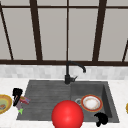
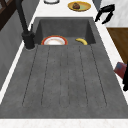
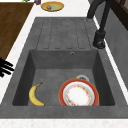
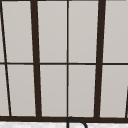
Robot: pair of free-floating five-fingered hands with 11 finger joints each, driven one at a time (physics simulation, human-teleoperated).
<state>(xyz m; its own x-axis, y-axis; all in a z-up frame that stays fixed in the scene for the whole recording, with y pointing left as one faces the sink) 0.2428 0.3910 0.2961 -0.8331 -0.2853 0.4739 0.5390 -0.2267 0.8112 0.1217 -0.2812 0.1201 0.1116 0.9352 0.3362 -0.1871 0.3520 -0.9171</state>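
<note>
Front view: red carton (image 1: 24,100) unreadable

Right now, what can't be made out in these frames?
- Banana: front view, the sink's front rim covers it.
- Left hand, reddish item: left side view's right edge cuts both off.
- Right hand: right side view's left edge cuts it off.
</note>
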